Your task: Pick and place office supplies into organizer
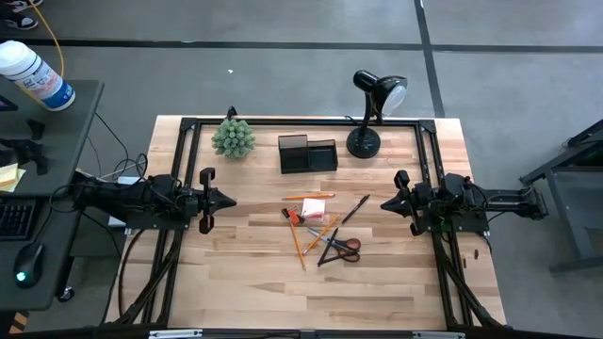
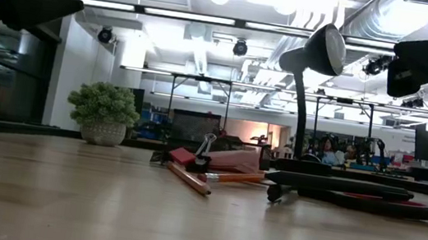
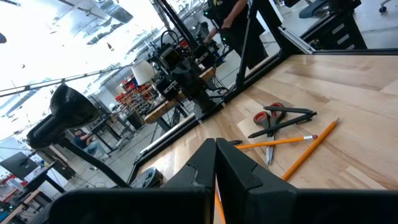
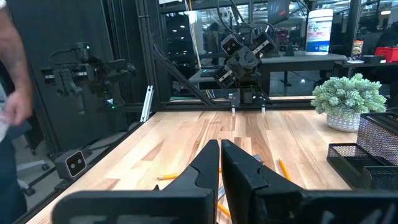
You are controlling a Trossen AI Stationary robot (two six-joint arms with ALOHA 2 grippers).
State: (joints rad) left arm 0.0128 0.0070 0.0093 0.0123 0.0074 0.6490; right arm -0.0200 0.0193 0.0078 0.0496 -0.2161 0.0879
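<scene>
The office supplies lie loose at the table's middle: orange pencils (image 1: 300, 247), a thin black pen (image 1: 355, 209), red-handled scissors (image 1: 339, 247), a pink sticky-note pad (image 1: 314, 208) and a small red piece (image 1: 292, 217). The black organizer (image 1: 307, 154) stands behind them toward the far edge. My left gripper (image 1: 229, 200) hangs shut above the table to their left, pointing level at them. My right gripper (image 1: 384, 203) hangs shut to their right. The left wrist view shows the scissors (image 3: 280, 118) and pencils (image 3: 311, 149) past the shut fingers (image 3: 216, 180). The right wrist view shows the organizer's mesh (image 4: 367, 152).
A black desk lamp (image 1: 372, 113) stands at the far right of the organizer, a green spiky plant (image 1: 233, 137) at its far left. A black frame (image 1: 301, 122) runs around the table. A person's arm (image 4: 12, 81) shows beyond the table. Bare wood lies toward the near edge.
</scene>
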